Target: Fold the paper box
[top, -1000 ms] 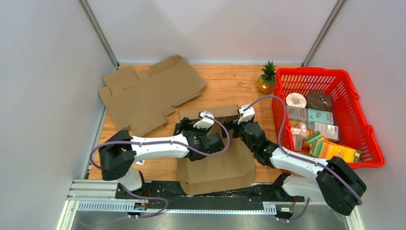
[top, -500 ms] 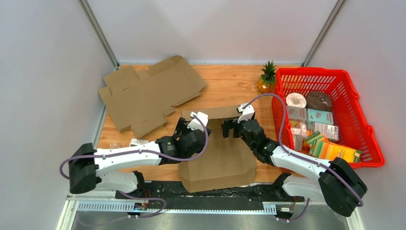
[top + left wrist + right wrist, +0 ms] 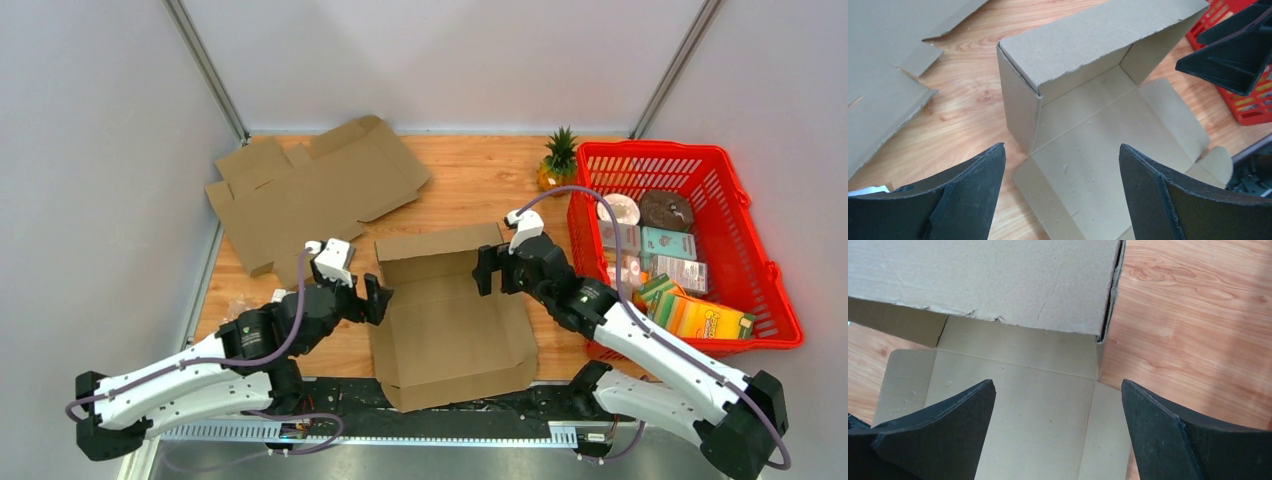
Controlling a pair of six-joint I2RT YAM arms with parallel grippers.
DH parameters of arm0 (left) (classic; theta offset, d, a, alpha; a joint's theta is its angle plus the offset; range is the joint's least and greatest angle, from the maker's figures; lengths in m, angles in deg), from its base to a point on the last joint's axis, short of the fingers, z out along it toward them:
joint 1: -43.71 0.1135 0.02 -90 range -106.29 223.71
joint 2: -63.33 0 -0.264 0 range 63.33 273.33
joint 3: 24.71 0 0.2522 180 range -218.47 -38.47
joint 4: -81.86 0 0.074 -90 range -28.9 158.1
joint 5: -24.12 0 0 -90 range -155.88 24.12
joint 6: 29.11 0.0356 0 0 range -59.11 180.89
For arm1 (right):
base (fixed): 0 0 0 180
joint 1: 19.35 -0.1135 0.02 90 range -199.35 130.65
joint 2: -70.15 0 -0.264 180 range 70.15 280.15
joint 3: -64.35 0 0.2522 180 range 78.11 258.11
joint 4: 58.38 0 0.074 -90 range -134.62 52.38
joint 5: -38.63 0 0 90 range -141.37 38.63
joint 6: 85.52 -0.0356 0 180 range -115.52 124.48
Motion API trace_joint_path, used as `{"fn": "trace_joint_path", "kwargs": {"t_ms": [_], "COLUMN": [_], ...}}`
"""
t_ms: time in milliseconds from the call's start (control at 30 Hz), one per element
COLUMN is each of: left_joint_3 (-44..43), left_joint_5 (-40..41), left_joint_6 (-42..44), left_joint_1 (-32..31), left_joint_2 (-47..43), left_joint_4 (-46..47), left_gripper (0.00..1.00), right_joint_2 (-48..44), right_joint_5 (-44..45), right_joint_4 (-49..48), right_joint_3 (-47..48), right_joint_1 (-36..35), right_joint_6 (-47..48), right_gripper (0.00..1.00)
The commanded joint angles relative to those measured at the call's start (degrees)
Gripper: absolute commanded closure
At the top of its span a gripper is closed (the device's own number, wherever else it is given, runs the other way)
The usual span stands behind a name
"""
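Since the paper box (image 3: 450, 325) holds its back wall up unaided, we've got the left gripper (image 3: 373, 300) and right gripper (image 3: 489, 272) spread wide, empty, flanking it, probably for the side walls.

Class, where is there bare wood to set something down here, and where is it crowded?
Bare table lies behind the half-folded box, between the flat cardboard and the pineapple. Crowded: the near edge, where the left arm and right arm flank the box, and the stocked red basket.
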Motion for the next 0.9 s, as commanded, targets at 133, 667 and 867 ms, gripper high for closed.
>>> {"fn": "trace_joint_path", "kwargs": {"t_ms": [133,667,867], "left_joint_3": [-3.11,-7.51,-3.91], "left_joint_5": [-8.63,-37.29,-33.96], "left_joint_6": [-6.59,-8.87,-8.61], "left_joint_1": [3.61,30.68,30.86], "left_joint_2": [-3.95,11.16,11.52], "left_joint_4": [-5.71,6.33,7.92], "left_gripper": [0.09,0.37,0.44], "right_joint_2": [-0.95,12.07,13.57], "right_joint_5": [0.0,-25.82,-28.12], "right_joint_4": [17.38,10.28,4.47], "right_joint_3": [13.56,22.72,17.01], "right_joint_1": [0.0,20.65,21.27], "right_joint_6": [-0.75,-1.45,-0.84], "right_gripper": [0.0,0.35,0.45]}}
